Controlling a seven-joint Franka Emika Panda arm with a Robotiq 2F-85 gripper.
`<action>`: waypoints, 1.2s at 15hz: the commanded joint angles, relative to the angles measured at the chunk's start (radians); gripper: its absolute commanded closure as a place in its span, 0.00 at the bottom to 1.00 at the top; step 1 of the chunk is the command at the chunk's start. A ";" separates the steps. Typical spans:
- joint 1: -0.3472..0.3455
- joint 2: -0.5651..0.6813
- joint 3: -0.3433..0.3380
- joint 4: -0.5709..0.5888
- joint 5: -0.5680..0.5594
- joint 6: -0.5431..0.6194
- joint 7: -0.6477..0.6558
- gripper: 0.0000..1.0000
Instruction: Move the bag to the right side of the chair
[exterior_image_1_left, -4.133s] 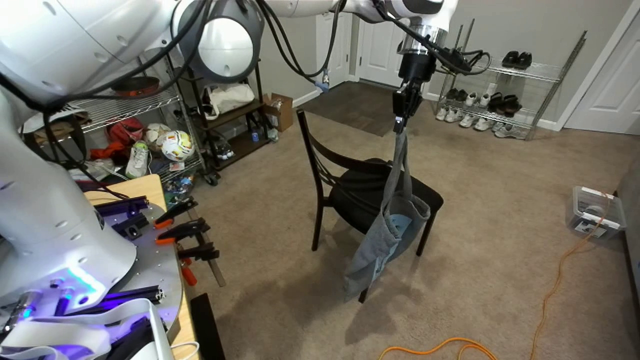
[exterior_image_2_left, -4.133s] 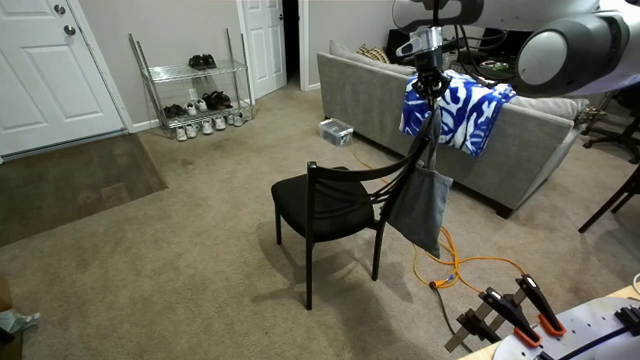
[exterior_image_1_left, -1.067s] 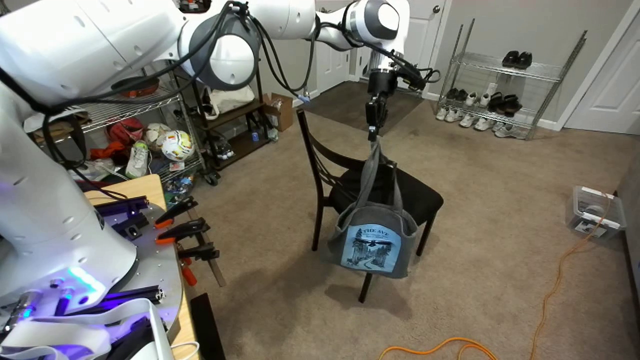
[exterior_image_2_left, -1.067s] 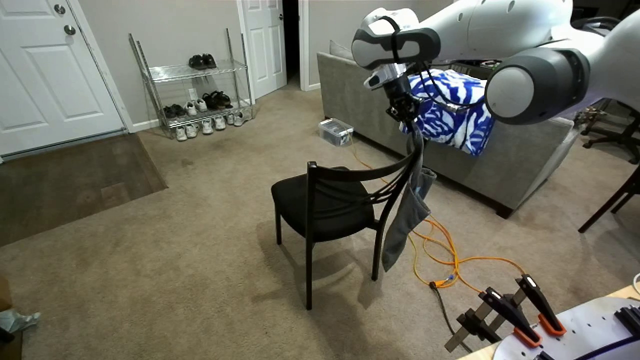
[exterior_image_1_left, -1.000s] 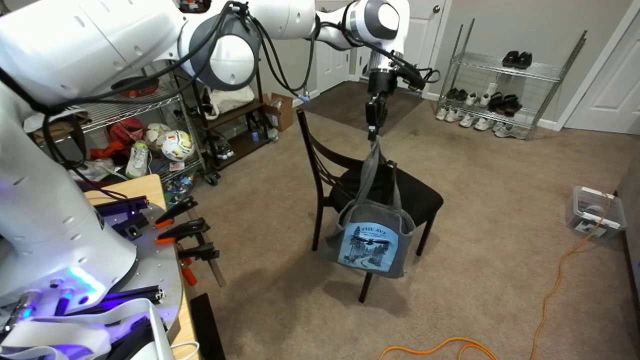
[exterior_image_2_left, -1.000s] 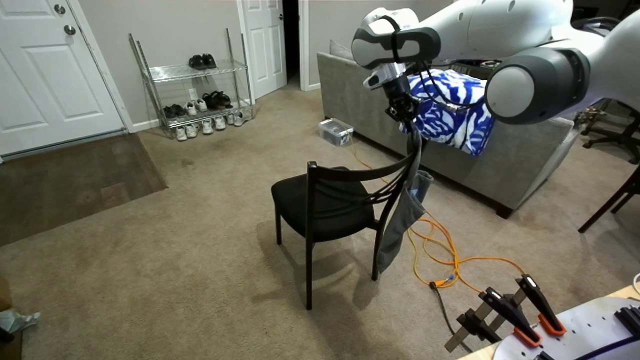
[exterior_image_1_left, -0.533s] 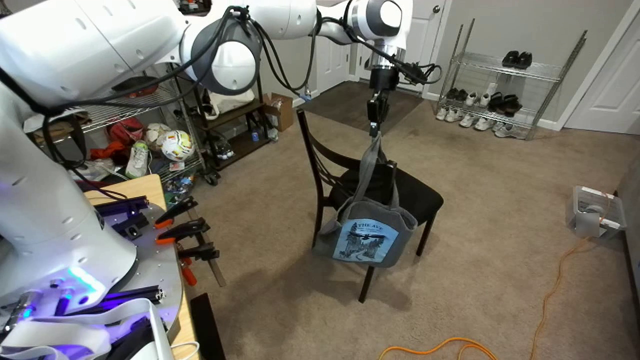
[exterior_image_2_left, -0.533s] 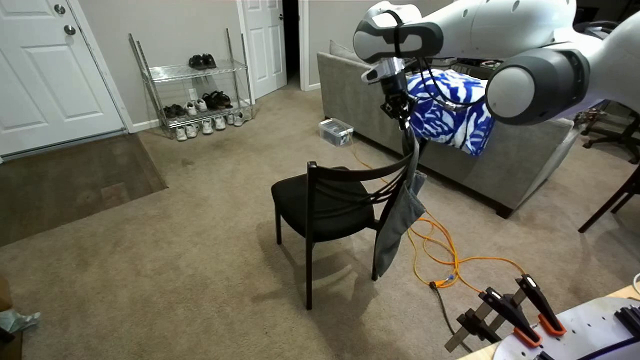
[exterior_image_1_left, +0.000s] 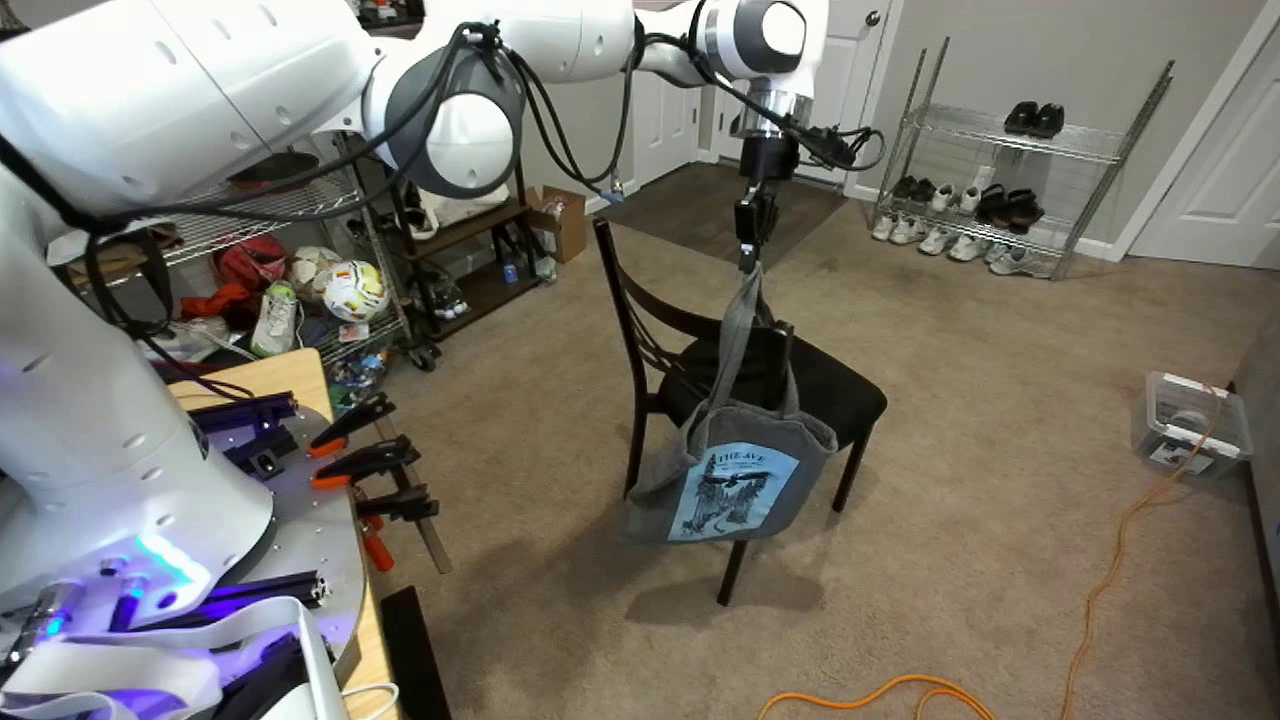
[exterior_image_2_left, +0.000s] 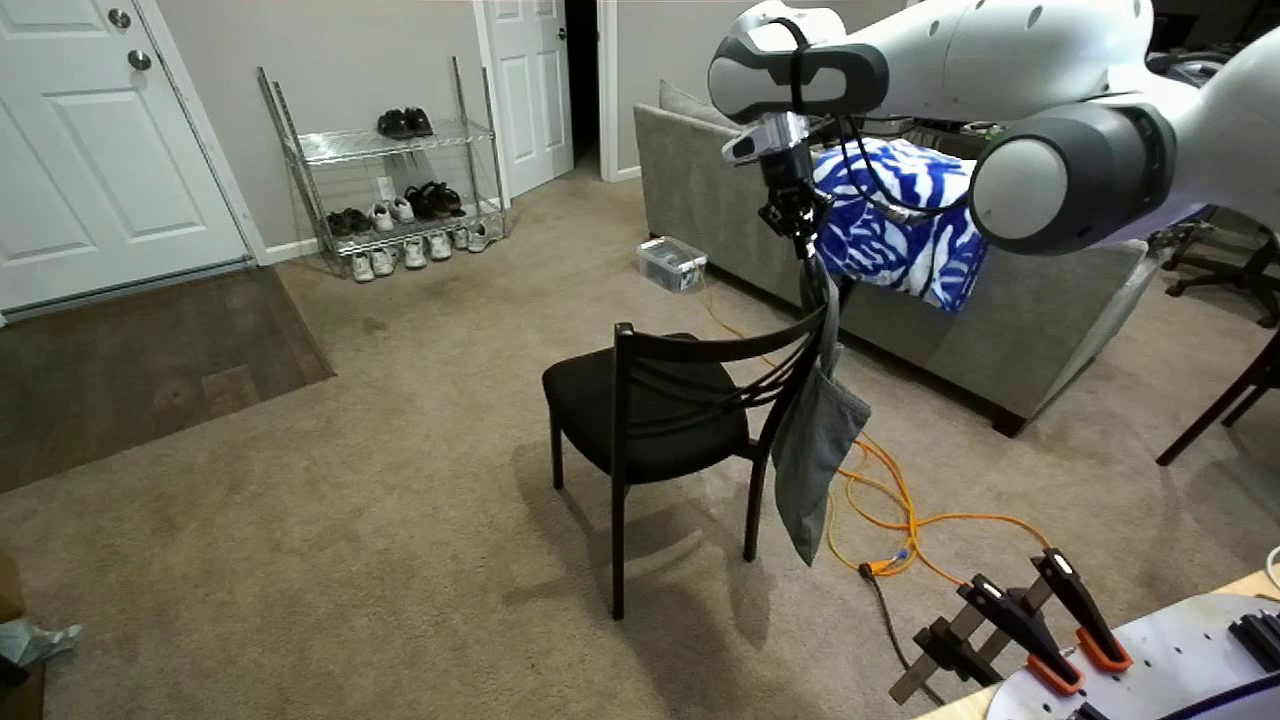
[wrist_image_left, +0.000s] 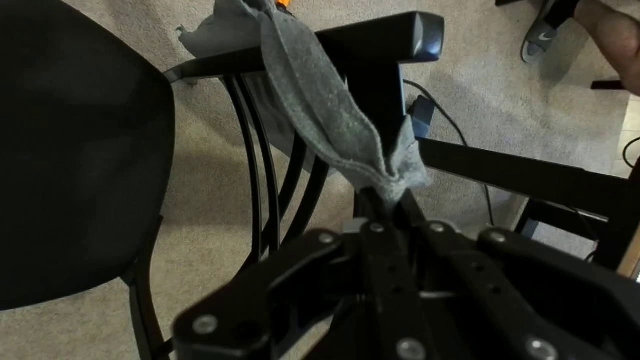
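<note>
"Where's that grey bag (exterior_image_1_left: 733, 490)?"

"Mid-frame in an exterior view, hanging by its handles (exterior_image_1_left: 735, 345), blue printed patch on show."

"And the gripper (exterior_image_1_left: 748, 262)?"

"Just above, clamped on the handle cloth; the wrist view shows the pinch."

"What about the chair (exterior_image_1_left: 835, 395)?"

"Right by the bag. A strap crosses its back post in the wrist view; whether it's looped over, I can't tell."

"Beyond?"

"Shoe rack (exterior_image_1_left: 1138, 125) upper right, see-through box (exterior_image_1_left: 1165, 430) near the right edge, orange cord (exterior_image_1_left: 905, 679) at the bottom."
</note>
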 joint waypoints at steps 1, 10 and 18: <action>0.000 0.000 0.001 0.000 0.000 0.000 0.000 0.91; -0.001 0.000 0.002 0.000 0.000 0.000 0.000 0.91; 0.000 0.005 0.001 0.000 0.001 -0.002 0.005 0.41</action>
